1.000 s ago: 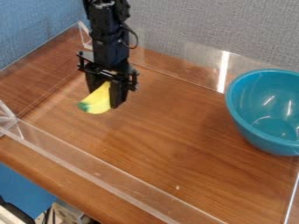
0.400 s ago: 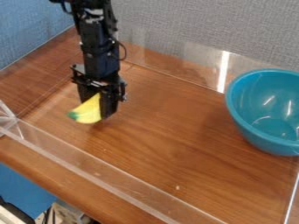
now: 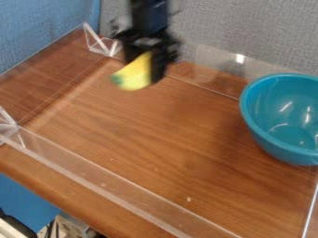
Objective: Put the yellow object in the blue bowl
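Hanging blurred above the far part of the wooden table point(image 3: 149, 139), well left of the blue bowl point(image 3: 284, 116) and clear of its rim: one gripper point(image 3: 144, 63), jaws pinching the one yellow object point(image 3: 134, 72) and holding it off the wood. Sitting at the right edge, mouth up: that single bowl. Running along the edges: low clear walls point(image 3: 199, 82). Lying open between gripper and bowl: a wide stretch of bare wood.

Arm upright, hand point(image 3: 140, 72) pointing down, blurred
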Robot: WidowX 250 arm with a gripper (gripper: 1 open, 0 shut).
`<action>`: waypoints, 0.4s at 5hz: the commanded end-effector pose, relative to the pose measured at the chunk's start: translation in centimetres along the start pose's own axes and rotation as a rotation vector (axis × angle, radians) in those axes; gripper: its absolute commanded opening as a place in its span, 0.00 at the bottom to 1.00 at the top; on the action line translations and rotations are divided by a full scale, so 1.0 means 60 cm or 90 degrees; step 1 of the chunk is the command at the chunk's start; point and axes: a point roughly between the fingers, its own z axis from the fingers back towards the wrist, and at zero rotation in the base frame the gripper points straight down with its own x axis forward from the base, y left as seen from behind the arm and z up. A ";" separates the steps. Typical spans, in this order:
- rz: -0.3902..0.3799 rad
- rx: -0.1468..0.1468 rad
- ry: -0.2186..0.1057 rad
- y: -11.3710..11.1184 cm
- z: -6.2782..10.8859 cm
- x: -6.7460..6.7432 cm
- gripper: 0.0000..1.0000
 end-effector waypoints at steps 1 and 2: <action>0.001 -0.001 -0.060 -0.067 0.030 0.046 0.00; -0.005 -0.014 -0.054 -0.145 0.002 0.077 0.00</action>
